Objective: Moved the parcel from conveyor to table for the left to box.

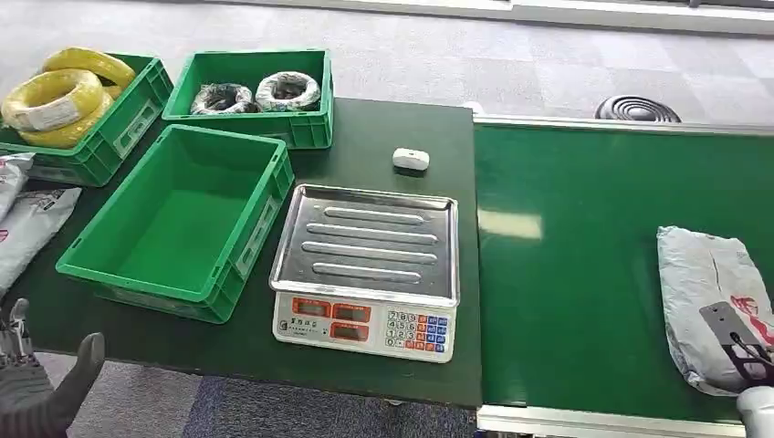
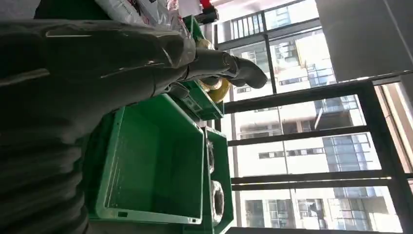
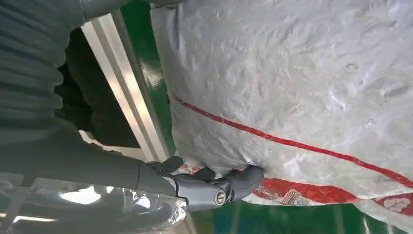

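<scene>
1. Over on the green conveyor belt (image 1: 584, 274), one crumpled grey plastic parcel with red print (image 1: 707, 292) is lying near the belt's near edge, at the far right of the head view.
2. The robot's right hand (image 1: 744, 351) is reaching onto that parcel; in the right wrist view its fingers (image 3: 243, 178) are pressing against the wrinkled wrapping just where the red print begins, though I cannot tell whether they are actually gripping it.
3. The left hand (image 1: 41, 388) is hanging low beside the near left corner of the dark green table (image 1: 383, 137), holding nothing, with its thumb and fingers standing apart.
4. Three green plastic crates are sitting on the table: one empty large crate (image 1: 178, 224) nearest the robot, one crate (image 1: 105, 128) holding yellow coiled hose (image 1: 59, 100), and one crate (image 1: 251, 96) holding two wrapped dark coils (image 1: 256, 93).
5. One steel-topped weighing scale with coloured keys (image 1: 370, 269) is standing just beside the empty crate, between it and the belt.
6. One small white device (image 1: 411, 159) is lying on the table behind the scale.
7. Two grey plastic bags (image 1: 27, 219) are hanging over the table's left edge.
</scene>
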